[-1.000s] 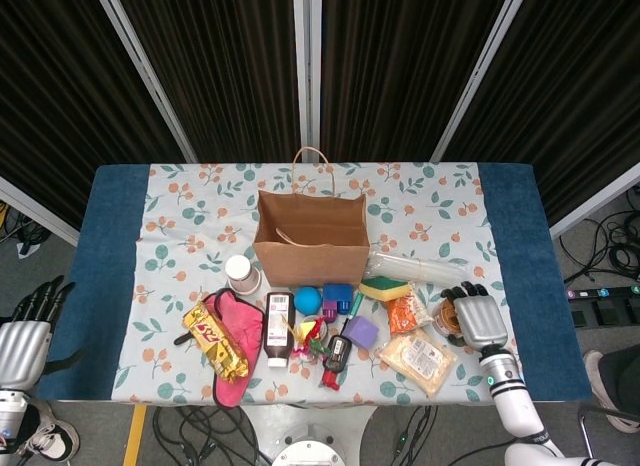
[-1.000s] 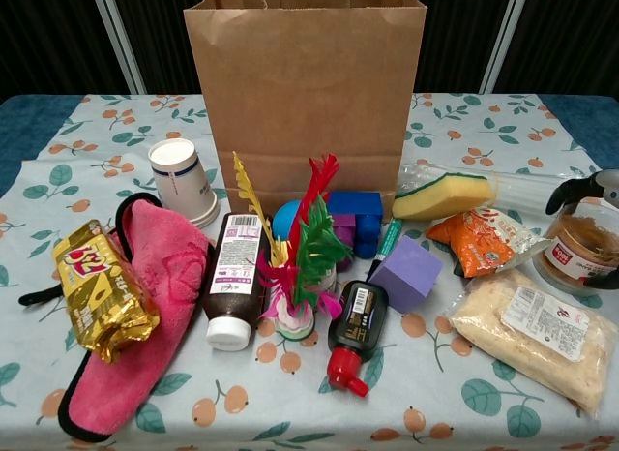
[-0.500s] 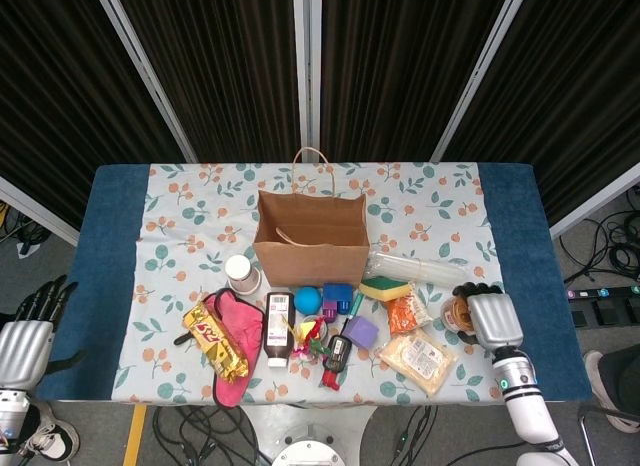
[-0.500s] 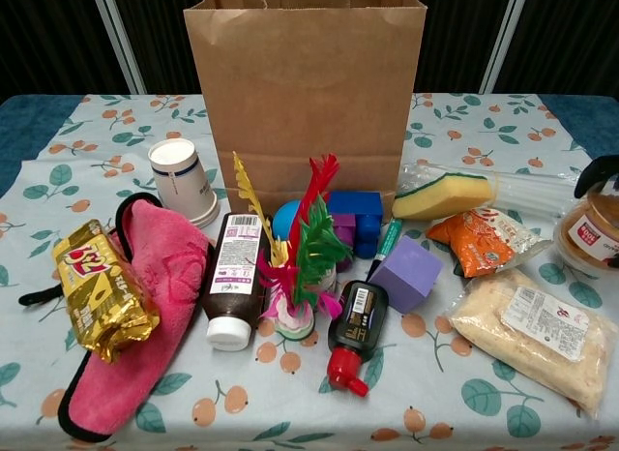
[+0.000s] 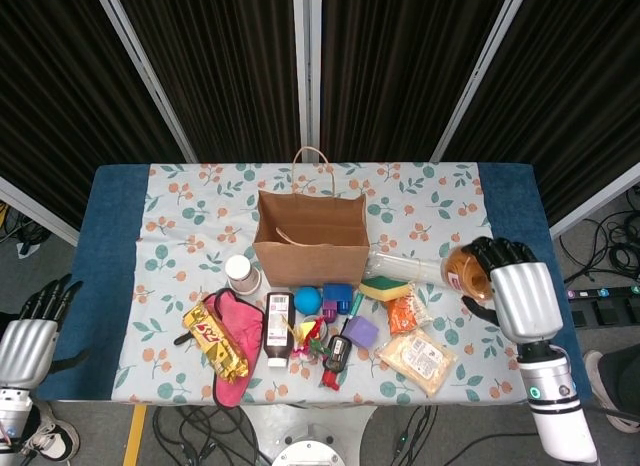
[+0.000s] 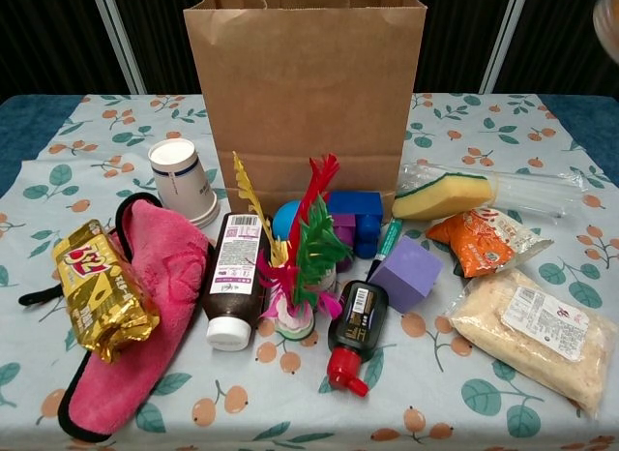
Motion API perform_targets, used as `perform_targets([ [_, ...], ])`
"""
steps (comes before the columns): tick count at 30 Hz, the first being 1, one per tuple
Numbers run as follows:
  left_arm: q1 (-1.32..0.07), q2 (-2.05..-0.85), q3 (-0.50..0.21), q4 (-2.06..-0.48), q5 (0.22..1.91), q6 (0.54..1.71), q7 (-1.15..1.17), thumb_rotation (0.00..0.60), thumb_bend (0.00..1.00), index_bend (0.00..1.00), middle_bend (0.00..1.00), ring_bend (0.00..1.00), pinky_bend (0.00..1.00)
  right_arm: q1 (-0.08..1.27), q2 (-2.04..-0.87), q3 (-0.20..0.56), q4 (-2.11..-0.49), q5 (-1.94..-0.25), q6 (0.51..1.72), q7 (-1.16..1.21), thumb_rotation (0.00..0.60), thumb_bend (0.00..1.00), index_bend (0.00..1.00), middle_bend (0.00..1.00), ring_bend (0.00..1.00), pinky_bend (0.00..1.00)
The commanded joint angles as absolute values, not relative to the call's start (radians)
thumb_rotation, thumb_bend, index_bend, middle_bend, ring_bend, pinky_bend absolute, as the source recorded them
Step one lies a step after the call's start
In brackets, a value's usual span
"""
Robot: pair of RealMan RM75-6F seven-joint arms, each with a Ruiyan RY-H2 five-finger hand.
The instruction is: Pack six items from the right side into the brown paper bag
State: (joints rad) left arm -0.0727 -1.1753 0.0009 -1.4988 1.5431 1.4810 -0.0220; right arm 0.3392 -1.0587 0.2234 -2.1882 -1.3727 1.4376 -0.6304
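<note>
The brown paper bag [image 5: 311, 248] stands open at the table's middle; in the chest view it [image 6: 305, 83] rises behind the items. My right hand [image 5: 518, 294] is lifted above the table's right side and grips a brown jar [image 5: 460, 271], fingers wrapped around it. A blurred sliver of the jar [image 6: 610, 20] shows at the chest view's top right edge. Lying on the right are a yellow-green sponge [image 5: 384, 287], an orange snack pack [image 5: 405, 312], a rice bag [image 5: 420, 358] and a purple cube [image 5: 361, 331]. My left hand [image 5: 27, 338] hangs off the table's left edge, fingers apart, holding nothing.
A clear plastic pack [image 5: 415, 268] lies right of the bag. In front and to the left sit a paper cup [image 6: 182, 180], pink cloth [image 6: 145, 306], gold bar [image 6: 102, 286], brown bottle [image 6: 235, 291], feather toy [image 6: 300, 267], blue blocks [image 6: 353, 222] and a red-capped bottle [image 6: 353, 330].
My right hand has lifted the jar off the table and carried it up and slightly toward the back right. In the chest view the jar has risen to the top edge.
</note>
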Motion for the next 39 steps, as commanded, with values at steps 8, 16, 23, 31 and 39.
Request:
perform_targets([
  [8,-0.079,-1.155,-0.02,-1.487,1.509,1.471,-0.046,0.6,0.0,0.09,0.13,0.03,0.15,0.783,-1.236,0.51,-2.234,-1.058,1.352,-1.056,0.6,0.18,0.45,0.45,0.28,0.33],
  [16,-0.081,-1.15,-0.037,-1.457,1.476,1.458,-0.094,0.6,0.0,0.09,0.13,0.03,0.15,0.98,-1.466,0.487,-1.994,-0.943,1.364,-1.154,0.6,0.18,0.45,0.45,0.28,0.33],
  [23,-0.078,-1.147,-0.048,-1.423,1.457,1.457,-0.132,0.6,0.0,0.1,0.13,0.03,0.15,1.048,-1.585,0.447,-1.852,-0.909,1.363,-1.142,0.6,0.18,0.45,0.45,0.28,0.33],
  [31,-0.078,-1.148,-0.044,-1.418,1.469,1.46,-0.148,0.6,0.0,0.1,0.13,0.03,0.15,1.061,-1.603,0.412,-1.828,-0.849,1.34,-1.132,0.6,0.04,0.36,0.4,0.24,0.29],
  [39,-0.074,-1.144,-0.028,-1.437,1.494,1.465,-0.157,0.6,0.0,0.1,0.13,0.03,0.15,1.061,-1.552,0.415,-1.865,-0.796,1.317,-1.098,0.6,0.0,0.15,0.22,0.06,0.12],
])
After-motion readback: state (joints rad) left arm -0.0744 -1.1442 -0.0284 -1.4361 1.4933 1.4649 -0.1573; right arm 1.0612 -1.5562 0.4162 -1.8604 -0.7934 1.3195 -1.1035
